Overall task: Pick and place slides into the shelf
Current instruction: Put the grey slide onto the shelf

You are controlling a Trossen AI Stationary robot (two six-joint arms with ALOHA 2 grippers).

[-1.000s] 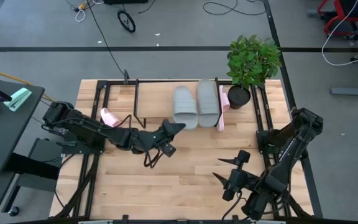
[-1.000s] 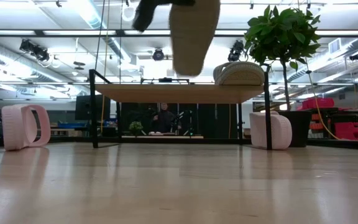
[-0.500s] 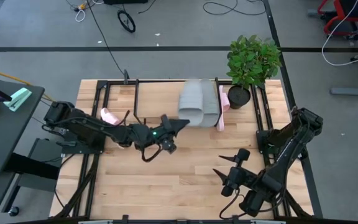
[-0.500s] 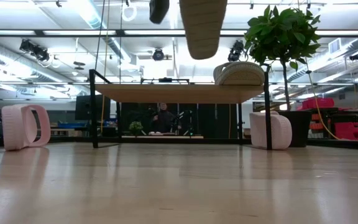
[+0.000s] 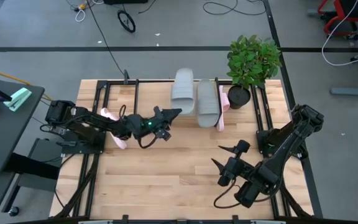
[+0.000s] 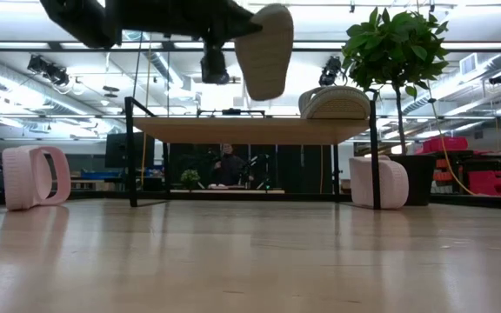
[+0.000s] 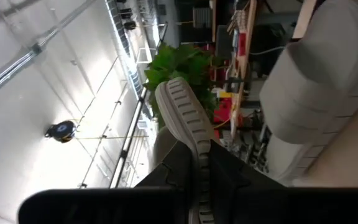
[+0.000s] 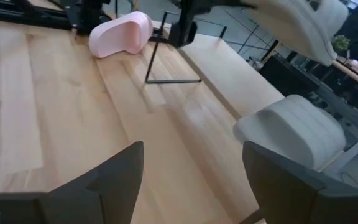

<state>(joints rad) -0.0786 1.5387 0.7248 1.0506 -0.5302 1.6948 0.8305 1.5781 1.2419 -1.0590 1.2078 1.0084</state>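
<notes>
My left gripper point(image 5: 169, 114) is shut on a grey slide point(image 5: 184, 92), held high over the shelf's wooden board point(image 6: 233, 130); it also shows in the low view point(image 6: 264, 50). The second grey slide point(image 5: 207, 102) lies on the board's right part. One pink slide point(image 5: 222, 107) stands on its side on the table by the shelf's right leg. The other pink slide point(image 5: 110, 117) stands on its side left of the shelf. My right gripper point(image 5: 230, 157) is open and empty over the table's near right part. My left gripper pinches the grey slide's sole edge point(image 7: 188, 127) between its two fingers, at the slide's near end. The fingers come roughly level from the table's left. The slide is lifted clear of the shelf, tilted, its sole toward the table's near edge point(image 6: 264, 61).
A potted plant point(image 5: 251, 65) stands at the shelf's far right corner. The shelf's black frame legs point(image 6: 130, 152) stand on the table. Bare tabletop point(image 5: 166, 174) lies between the shelf and the near edge.
My left gripper has drawn back toward the table's far edge, carrying the grey slide. The slide has stayed clear above the shelf, moved toward the far edge and tipped. My right gripper has shifted a little toward the far edge, still open.
</notes>
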